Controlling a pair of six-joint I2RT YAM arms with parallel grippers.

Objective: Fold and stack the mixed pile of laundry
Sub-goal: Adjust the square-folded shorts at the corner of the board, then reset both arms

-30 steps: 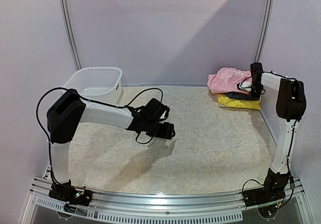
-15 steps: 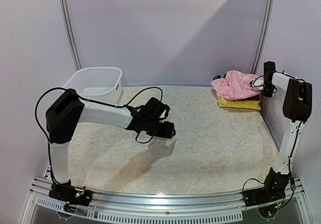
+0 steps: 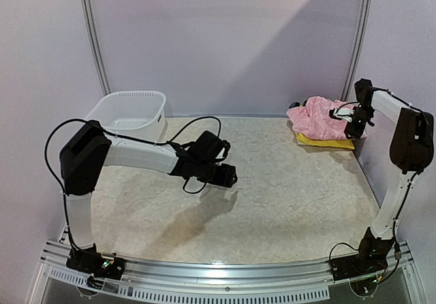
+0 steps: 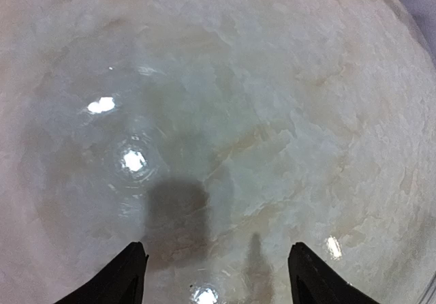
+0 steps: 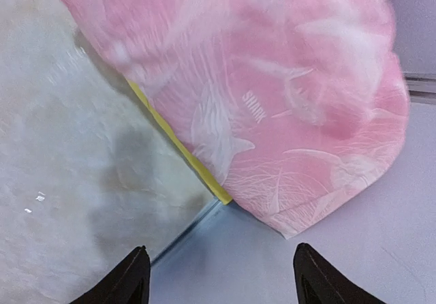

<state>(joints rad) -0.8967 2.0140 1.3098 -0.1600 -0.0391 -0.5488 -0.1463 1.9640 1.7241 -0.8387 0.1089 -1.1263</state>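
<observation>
— So, where is the laundry sitting right now?

— Over in the far right corner of the table (image 3: 272, 202). A pink garment (image 3: 315, 113) is lying crumpled on top, and a yellow garment (image 3: 325, 142) is peeking out from under it along the near side. From the wrist camera, the pink cloth is spilling past the yellow edge and seems to be reaching beyond the table's rim too.

— And the navy top?

— A dark scrap (image 3: 294, 105) is showing just behind the pink, at the back. It is too small for me to tell what it is.

— Is the right arm gripping anything?

— No. The right gripper (image 5: 221, 280) is hanging just beside the heap, on its right, with its fingers spread apart and nothing between them. It is touching no cloth that I can see.

— What about the other one?

— The left gripper (image 4: 218, 277) is hovering over the middle of the table, well apart from the clothes. Its fingers are standing wide as well, with only the marbled surface and their own shadow below.

— And the basket (image 3: 133, 113)?

— It is sitting at the far left, by the wall.
</observation>
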